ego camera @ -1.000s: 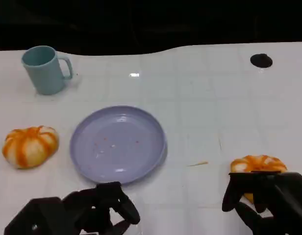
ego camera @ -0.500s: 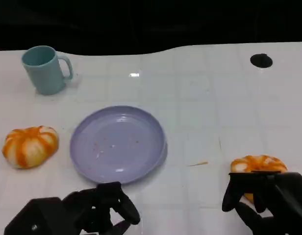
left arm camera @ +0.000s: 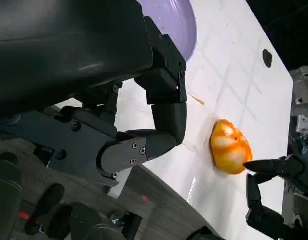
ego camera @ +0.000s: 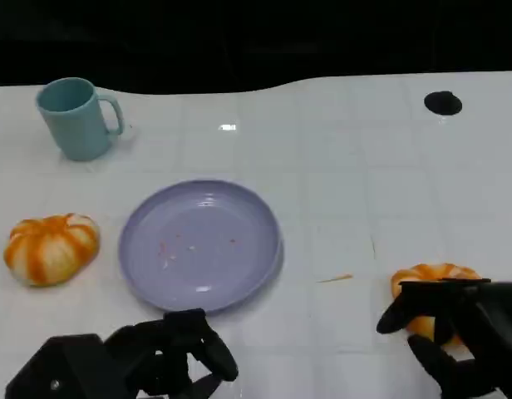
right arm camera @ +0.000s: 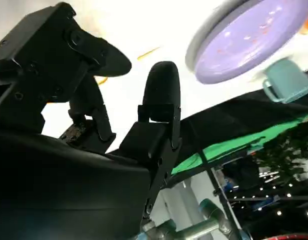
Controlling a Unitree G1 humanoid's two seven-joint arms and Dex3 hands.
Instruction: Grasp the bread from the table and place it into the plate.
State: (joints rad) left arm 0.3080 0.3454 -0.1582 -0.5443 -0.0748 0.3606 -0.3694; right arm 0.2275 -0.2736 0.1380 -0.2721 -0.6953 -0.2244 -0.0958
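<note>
A round orange-and-white bread (ego camera: 430, 278) lies on the white table at the right front. My right hand (ego camera: 465, 332) sits just in front of it, fingers spread over its near side without closing on it. The left wrist view shows that bread (left arm camera: 230, 147) with the right hand's fingertips (left arm camera: 266, 166) at its edge. A second bread (ego camera: 51, 248) lies at the left. Between the two stands the lilac plate (ego camera: 140, 249), holding nothing but crumbs. My left hand (ego camera: 160, 362) rests in front of the plate, fingers curled in on nothing.
A teal mug (ego camera: 77, 116) stands at the back left, and a black round spot (ego camera: 443, 102) marks the table at the back right. A thin yellow scrap (ego camera: 335, 278) lies between plate and right bread. The table's far edge meets darkness.
My right hand has shifted slightly to the right and its fingers have risen a little over the right bread. The left hand, both breads and the plate have stayed put.
</note>
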